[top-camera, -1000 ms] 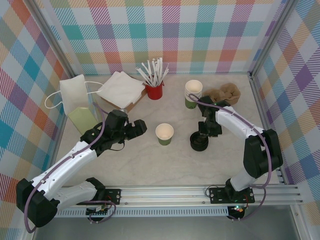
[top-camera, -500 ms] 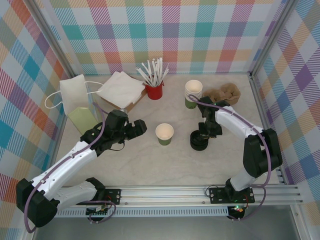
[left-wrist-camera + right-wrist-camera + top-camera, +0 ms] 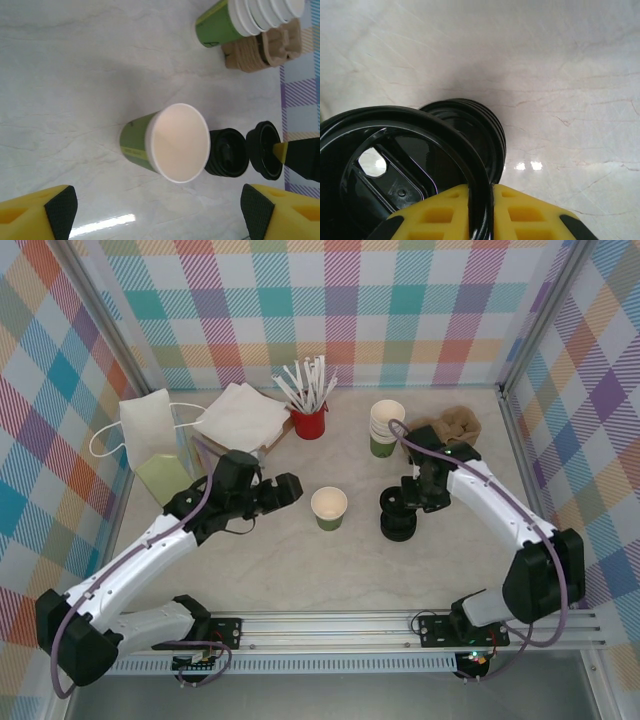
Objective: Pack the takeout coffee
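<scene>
The takeout coffee (image 3: 329, 507) is a small green paper cup with a cream rim, standing upright and empty mid-table. My left gripper (image 3: 290, 488) hovers just left of it, open. In the left wrist view the cup (image 3: 167, 142) lies ahead of my gripper (image 3: 157, 212), outside the wide-apart jaws. My right gripper (image 3: 405, 498) is shut on the rim of a black lid (image 3: 410, 165), held just above the stack of black lids (image 3: 398, 526). The stack (image 3: 470, 130) sits right in front of and below the held lid.
A white paper bag (image 3: 150, 430) lies at the far left. Napkins (image 3: 240, 418) and a red cup of stirrers (image 3: 309, 420) stand at the back. A tall stack of green cups (image 3: 386, 428) and a brown cardboard carrier (image 3: 450, 425) are back right.
My right gripper has closed on the top black lid and raised it slightly off the stack. My left gripper has moved right, closer to the cup.
</scene>
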### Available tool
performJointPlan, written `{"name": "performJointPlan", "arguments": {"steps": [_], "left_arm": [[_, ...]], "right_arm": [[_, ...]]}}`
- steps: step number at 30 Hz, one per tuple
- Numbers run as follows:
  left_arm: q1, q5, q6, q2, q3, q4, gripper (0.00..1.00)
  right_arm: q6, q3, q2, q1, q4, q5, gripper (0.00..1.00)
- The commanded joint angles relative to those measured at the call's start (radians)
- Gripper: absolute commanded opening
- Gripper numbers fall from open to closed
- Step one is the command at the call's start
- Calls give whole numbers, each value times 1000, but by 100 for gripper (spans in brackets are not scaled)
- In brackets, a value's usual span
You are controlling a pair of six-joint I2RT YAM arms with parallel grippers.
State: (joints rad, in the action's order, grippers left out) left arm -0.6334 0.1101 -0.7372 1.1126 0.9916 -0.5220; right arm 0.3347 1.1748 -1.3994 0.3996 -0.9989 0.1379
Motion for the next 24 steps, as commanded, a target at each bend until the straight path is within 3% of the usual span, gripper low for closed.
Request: {"name": "performJointPlan", "arguments": {"steps": [1, 12, 24], "left_arm": [[-65, 50, 30, 57, 98, 11, 86], [-217, 36, 19, 323, 307, 65, 84], [-255, 19, 9, 474, 420, 31, 71]], "right_arm": [[10, 37, 53, 26, 41, -34, 15], [64, 55, 92, 165, 97, 38, 15], [95, 60, 110, 206, 105, 22, 15]]}}
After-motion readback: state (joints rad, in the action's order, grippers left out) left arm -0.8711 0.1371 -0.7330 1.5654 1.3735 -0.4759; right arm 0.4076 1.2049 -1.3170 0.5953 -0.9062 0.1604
